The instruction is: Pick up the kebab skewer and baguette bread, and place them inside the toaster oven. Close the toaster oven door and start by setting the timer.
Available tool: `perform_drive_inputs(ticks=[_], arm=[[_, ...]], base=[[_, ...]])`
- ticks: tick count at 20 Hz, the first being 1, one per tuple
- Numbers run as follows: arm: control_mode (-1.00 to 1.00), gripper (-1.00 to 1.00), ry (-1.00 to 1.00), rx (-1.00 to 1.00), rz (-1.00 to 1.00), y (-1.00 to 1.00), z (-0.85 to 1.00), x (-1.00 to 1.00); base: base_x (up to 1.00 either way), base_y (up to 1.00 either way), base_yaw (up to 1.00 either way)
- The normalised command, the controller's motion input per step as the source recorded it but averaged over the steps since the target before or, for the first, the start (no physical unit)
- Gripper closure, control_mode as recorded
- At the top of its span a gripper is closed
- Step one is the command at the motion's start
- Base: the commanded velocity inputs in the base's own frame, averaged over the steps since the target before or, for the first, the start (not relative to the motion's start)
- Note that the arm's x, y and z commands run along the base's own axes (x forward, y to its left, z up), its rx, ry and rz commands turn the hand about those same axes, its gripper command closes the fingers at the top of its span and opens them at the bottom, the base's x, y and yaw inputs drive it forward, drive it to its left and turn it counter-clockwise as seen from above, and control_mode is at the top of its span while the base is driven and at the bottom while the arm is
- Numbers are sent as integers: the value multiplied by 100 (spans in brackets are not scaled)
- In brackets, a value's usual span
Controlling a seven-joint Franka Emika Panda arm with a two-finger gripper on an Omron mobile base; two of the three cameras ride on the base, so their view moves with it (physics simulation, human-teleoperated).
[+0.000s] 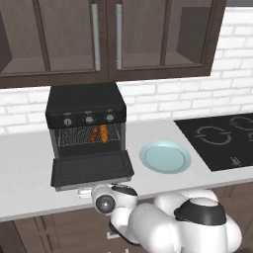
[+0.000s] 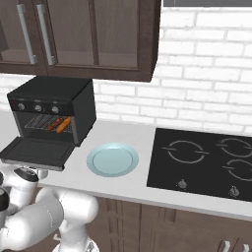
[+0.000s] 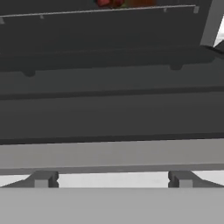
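The black toaster oven [image 1: 85, 106] stands on the counter with its door [image 1: 93, 168] dropped flat. On its wire rack lie the orange-brown baguette bread [image 1: 104, 133] and, to its left, the dark reddish kebab skewer [image 1: 93, 134]. Both also show in the right base view: baguette [image 2: 63, 125], skewer [image 2: 53, 124]. My gripper [image 1: 85, 191] sits low at the door's front edge, open and holding nothing. In the hand view my gripper [image 3: 113, 180] has its tips spread wide just below the door's bar handle [image 3: 112, 155], with the skewer [image 3: 109, 2] far behind.
A pale blue plate [image 1: 165, 156] lies bare to the right of the oven door. A black cooktop [image 1: 222, 138] takes the right end of the counter. Dark wall cabinets [image 1: 106, 37] hang above the oven. My own arm crowds the counter's front edge.
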Motion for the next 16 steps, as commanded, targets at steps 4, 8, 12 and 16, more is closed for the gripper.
perform_drive_inputs(ticks=[4,8,12,16], arm=[[-100,-100,-3,1,0,0,48,19],[-100,-100,-5,2,0,0,62,15],[-100,-100,-2,3,0,0,69,21],[-100,-100,-1,2,0,0,66,26]], base=[[0,0,0],[0,0,0],[0,0,0],[0,0,0]])
